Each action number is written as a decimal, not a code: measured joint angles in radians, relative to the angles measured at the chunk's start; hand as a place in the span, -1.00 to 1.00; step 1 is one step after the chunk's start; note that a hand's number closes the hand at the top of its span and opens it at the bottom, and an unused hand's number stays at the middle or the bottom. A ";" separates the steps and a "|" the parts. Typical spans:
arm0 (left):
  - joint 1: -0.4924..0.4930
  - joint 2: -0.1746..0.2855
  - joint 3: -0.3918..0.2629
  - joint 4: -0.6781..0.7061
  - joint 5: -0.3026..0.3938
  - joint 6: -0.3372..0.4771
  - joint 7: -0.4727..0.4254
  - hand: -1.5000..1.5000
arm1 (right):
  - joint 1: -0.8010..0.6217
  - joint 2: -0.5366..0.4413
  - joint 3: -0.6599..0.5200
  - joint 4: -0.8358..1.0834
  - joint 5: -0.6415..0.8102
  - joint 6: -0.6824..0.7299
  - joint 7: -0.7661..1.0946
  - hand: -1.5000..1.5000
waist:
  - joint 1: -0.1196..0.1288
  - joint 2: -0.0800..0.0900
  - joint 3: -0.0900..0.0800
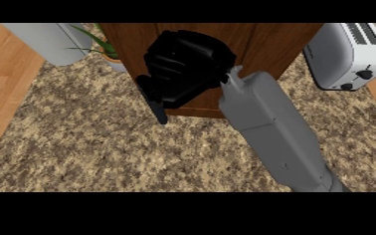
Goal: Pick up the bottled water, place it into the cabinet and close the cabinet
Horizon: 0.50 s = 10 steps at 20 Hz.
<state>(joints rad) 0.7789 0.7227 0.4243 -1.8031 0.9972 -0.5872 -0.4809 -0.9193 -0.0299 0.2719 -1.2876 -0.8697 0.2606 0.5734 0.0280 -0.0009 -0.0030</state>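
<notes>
head view: the only angle here, so everything below comes from it
edges: the counter [110, 149] stops at 9 o'clock, where a wood floor [15, 79] strip shows
open room: lots of bare counter from 6 to 8 o'clock
right hand [183, 72]: over the cabinet [272, 45] at 12 o'clock, fingers curled in, nothing showing in them
forearm [272, 129]: comes in from 5 o'clock
bottled water: can't spot it anywhere, tbh
surface: speckled brown stone
room: toaster [345, 55] at 2 o'clock, plant [99, 45] and grey cylinder [51, 42] at 10-11 o'clock
</notes>
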 measured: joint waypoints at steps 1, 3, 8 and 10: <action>-0.005 -0.002 0.005 0.005 0.000 -0.006 0.006 -1.00 | -0.005 0.000 -0.006 0.023 0.017 0.025 -0.028 1.00 | 0.001 -0.002 -0.001; -0.008 -0.010 0.017 0.022 -0.006 -0.027 0.017 -1.00 | -0.008 -0.001 -0.011 0.048 0.047 0.066 -0.067 1.00 | 0.001 -0.006 -0.003; -0.028 -0.038 0.019 0.023 -0.021 -0.035 0.040 -1.00 | -0.032 0.002 -0.011 0.103 0.125 0.131 -0.144 1.00 | 0.003 -0.011 -0.002; -0.039 -0.044 0.017 0.015 -0.024 -0.031 0.049 -1.00 | -0.041 0.005 -0.015 0.116 0.137 0.146 -0.160 -1.00 | 0.002 -0.010 -0.004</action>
<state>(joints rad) 0.7396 0.6788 0.4417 -1.7878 0.9735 -0.6179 -0.4319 -0.9605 -0.0253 0.2567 -1.1717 -0.7330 0.4071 0.4133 0.0305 -0.0109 -0.0068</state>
